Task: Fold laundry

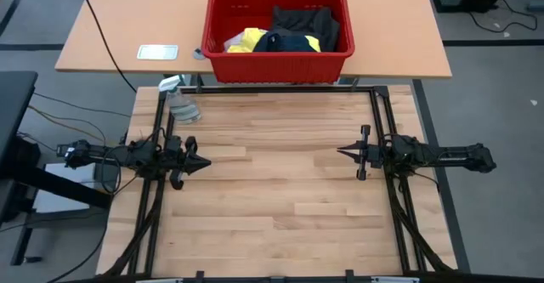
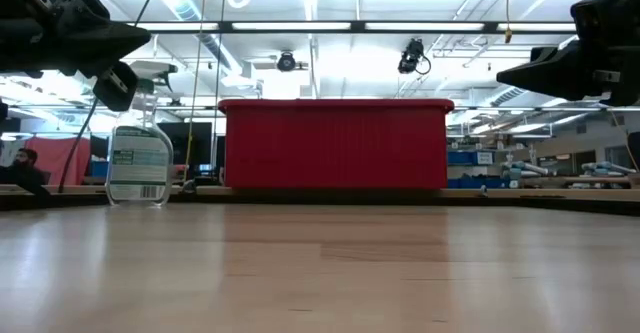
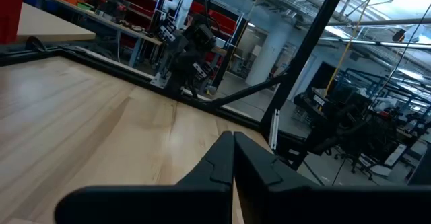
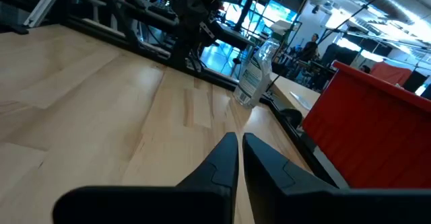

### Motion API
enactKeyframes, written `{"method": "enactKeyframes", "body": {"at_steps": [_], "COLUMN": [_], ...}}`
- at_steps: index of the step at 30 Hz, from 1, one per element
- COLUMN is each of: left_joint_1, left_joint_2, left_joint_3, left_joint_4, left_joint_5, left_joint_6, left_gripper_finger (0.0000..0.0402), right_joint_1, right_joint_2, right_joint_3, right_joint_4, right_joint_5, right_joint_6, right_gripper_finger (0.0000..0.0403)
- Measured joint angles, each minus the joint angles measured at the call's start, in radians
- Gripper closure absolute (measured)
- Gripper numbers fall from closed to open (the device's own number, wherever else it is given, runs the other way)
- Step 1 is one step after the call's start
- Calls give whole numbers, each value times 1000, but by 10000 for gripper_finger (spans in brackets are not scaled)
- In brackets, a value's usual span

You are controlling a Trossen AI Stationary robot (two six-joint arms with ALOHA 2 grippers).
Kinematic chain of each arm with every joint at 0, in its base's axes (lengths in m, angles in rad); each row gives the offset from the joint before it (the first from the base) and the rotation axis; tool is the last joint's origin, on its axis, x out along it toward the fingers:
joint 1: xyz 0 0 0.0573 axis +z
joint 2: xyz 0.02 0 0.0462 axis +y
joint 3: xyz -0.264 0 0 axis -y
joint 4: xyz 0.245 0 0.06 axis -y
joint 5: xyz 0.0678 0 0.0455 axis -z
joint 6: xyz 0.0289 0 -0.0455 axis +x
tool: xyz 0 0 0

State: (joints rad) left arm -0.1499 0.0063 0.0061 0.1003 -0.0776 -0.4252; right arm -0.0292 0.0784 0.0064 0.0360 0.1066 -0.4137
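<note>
Both grippers (image 1: 202, 165) (image 1: 342, 153) shut and empty; laundry (image 1: 289, 32) inside red basket (image 1: 280, 64).

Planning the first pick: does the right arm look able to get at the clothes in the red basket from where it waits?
Probably yes: the red basket is open-topped, the laundry lies exposed, and nothing stands between it and the shut right gripper.

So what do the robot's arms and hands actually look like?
Both arms are black and slim, built of jointed segments. Each ends in a hand of two flat, tapering black fingers that form a pointed wedge: the left hand and the right hand. Thin black cables trail from the left arm's base.
</note>
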Motion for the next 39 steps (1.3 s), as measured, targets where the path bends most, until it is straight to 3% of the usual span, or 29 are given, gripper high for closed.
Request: {"method": "enactKeyframes", "body": {"at_steps": [16, 23, 29, 34, 39], "left_joint_1": [0, 21, 30, 30, 30], "left_joint_2": [0, 0, 0, 1, 42], "left_joint_3": [0, 0, 0, 0, 0], "left_joint_4": [0, 24, 88, 43, -9], "left_joint_5": [0, -147, -165, -170, -248], "left_joint_6": [0, 102, 47, -49, -96], "left_gripper_finger": [390, 390, 390, 390, 390], "right_joint_1": [0, 0, 0, 0, 0], "right_joint_2": [0, 0, 0, 0, 0], "right_joint_3": [0, 0, 0, 0, 0], "right_joint_4": [0, 0, 0, 1, 19], "right_joint_5": [0, 0, -3, -2, 21], "right_joint_6": [0, 0, 0, 0, 0], "right_gripper_finger": [369, 369, 369, 369, 369]}}
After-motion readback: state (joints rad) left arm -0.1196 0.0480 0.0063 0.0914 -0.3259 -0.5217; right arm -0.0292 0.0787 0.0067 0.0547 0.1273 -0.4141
